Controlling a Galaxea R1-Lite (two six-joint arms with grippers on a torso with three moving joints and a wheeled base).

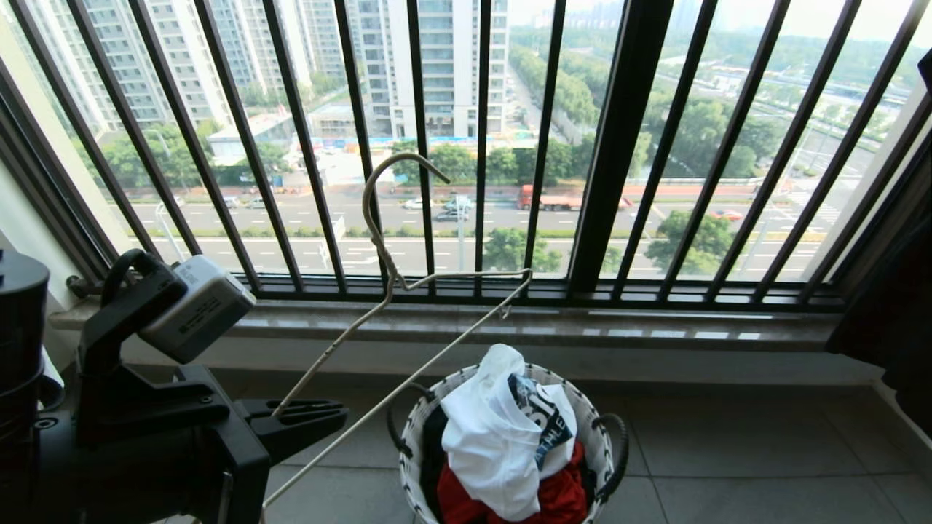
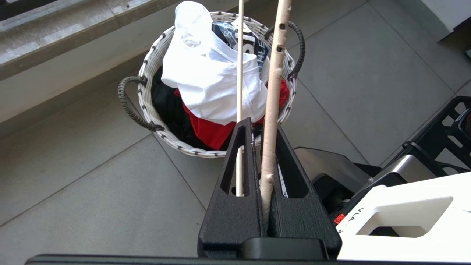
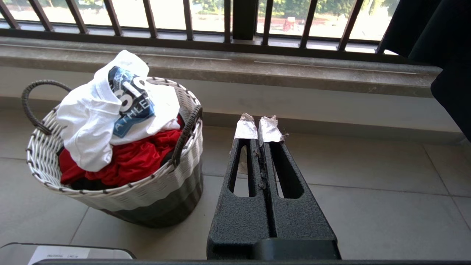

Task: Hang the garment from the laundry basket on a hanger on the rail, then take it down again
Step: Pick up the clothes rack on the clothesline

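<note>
The garment (image 1: pixel 488 437), a white T-shirt with a dark lettered print, lies heaped on top of the laundry basket (image 1: pixel 409 455) on the tiled floor below the window. The left wrist view looks down on the same garment (image 2: pixel 213 81) in the basket (image 2: pixel 147 106). My left gripper (image 1: pixel 338 416) is at the lower left, shut on one arm of the thin cream hanger (image 1: pixel 328 356), whose hook stands up against the window bars. That hanger (image 2: pixel 274 92) is wedged between the left gripper's (image 2: pixel 262 125) jaws. My right gripper (image 3: pixel 258 127) is shut and empty, beside the basket (image 3: pixel 147 191). The rail is out of view.
A red cloth (image 1: pixel 553 502) and dark clothing lie under the T-shirt. Black window bars (image 1: pixel 619 145) rise above a stone sill (image 1: pixel 582 327) behind the basket. Dark fabric (image 1: pixel 895 313) hangs at the right edge. Grey floor tiles (image 1: pixel 728 451) spread to the right of the basket.
</note>
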